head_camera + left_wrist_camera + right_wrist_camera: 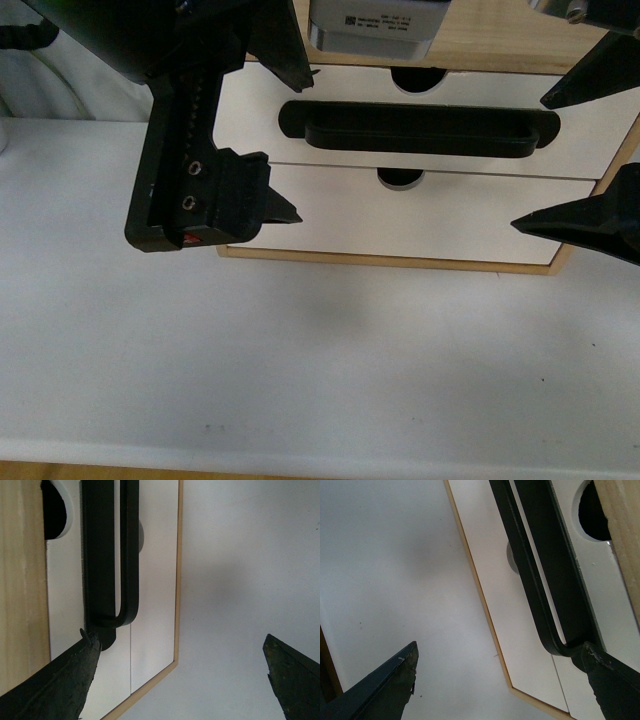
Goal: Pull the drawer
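The drawer (250, 110) is the upper white front in the small wooden cabinet, with a long black bar handle (420, 135) and a half-round notch (418, 77) in its upper edge. My left gripper (306, 153) stands open at the handle's left end, one finger above it and one below. My right gripper (528, 164) is open at the handle's right end in the same way. In the left wrist view the handle (127, 555) ends beside one fingertip (89, 642) of the gripper (177, 637). In the right wrist view one fingertip (592, 662) of the gripper (498, 647) meets the handle's curved end (552, 640).
Below the drawer sits a plain white drawer front (400, 215) without a handle, inside the light wood frame (400, 262). The cabinet stands at the back of a white table (300, 360). A grey metal box (375, 25) on my arm is above the cabinet's top.
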{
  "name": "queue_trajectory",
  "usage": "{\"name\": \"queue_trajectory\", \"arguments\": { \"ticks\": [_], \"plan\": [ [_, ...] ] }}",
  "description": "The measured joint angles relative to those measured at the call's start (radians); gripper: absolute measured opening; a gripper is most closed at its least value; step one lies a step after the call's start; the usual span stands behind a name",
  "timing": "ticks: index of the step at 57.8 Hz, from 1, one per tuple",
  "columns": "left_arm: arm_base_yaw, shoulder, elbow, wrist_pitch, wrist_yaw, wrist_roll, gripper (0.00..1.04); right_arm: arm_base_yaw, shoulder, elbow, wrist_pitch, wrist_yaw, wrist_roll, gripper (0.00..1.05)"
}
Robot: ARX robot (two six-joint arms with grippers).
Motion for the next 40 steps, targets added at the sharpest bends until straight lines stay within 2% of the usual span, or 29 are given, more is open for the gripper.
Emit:
{"name": "queue_trajectory", "arguments": {
  "ticks": [40],
  "plan": [
    [-0.014, 0.125, 0.064, 0.055, -0.028, -0.042, 0.98, 0.0, 0.148, 0.021, 0.193, -0.048, 0.111, 0.96]
  ]
}}
